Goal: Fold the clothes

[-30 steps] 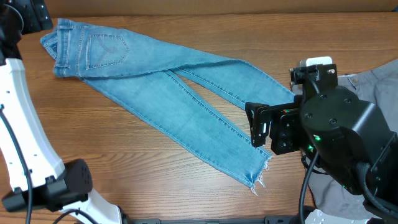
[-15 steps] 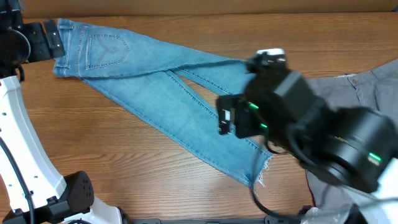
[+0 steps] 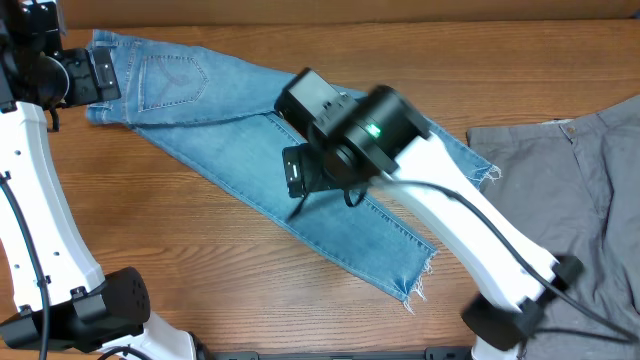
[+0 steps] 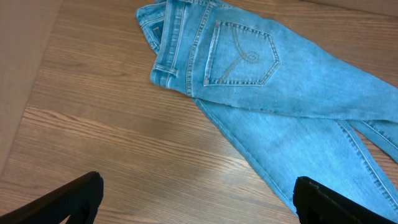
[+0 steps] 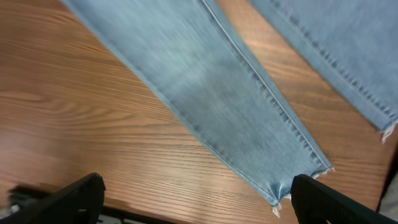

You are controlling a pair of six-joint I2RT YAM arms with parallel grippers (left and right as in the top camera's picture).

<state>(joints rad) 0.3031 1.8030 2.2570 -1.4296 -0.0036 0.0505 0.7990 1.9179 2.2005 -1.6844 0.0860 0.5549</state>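
The light-blue jeans [image 3: 230, 130] lie flat, running diagonally from the waistband at the far left to frayed hems [image 3: 415, 285] near the front. My left gripper [image 3: 100, 75] hovers open beside the waistband. In the left wrist view the back pocket [image 4: 242, 53] shows ahead of the open left gripper [image 4: 196, 202], which has bare wood between its fingers. My right gripper [image 3: 305, 180] hangs open over the middle of the legs. The right wrist view shows both jeans legs [image 5: 217, 93] and their frayed hems [image 5: 305, 180] ahead of the open right gripper [image 5: 199, 202]. Grey trousers [image 3: 570, 220] lie at the right.
The wooden table [image 3: 200, 260] shows bare wood in front of the jeans and between the jeans and the grey trousers. The left arm's white link [image 3: 40, 220] stands along the left edge. The right arm's base [image 3: 500, 320] sits at the front right.
My right arm has swung left from the table's right side to above the jeans' legs, uncovering the grey trousers. The left gripper has edged in toward the waistband.
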